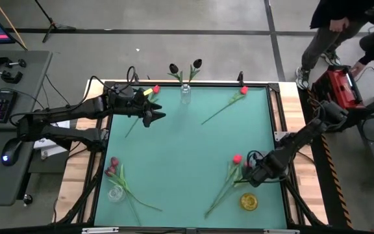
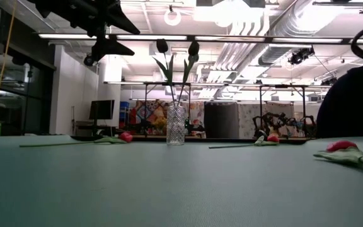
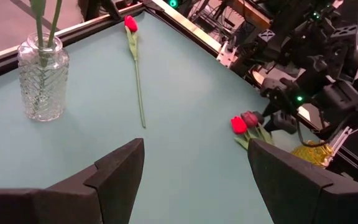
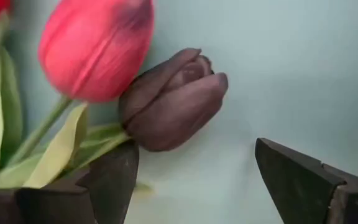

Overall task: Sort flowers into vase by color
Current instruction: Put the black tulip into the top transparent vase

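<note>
Table-level, black tulip lies just ahead of right hand's spread fingers.

A vase with two tulips stands at the table's 12 o'clock edge. Single tulips lie at 1 and 11; bunches lie at 5 and 7.

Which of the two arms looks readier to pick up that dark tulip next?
The right one. Its hand is open and low beside the dark tulip near the yellow vase. The left hand hangs open, high near the clear vase holding black tulips.
</note>
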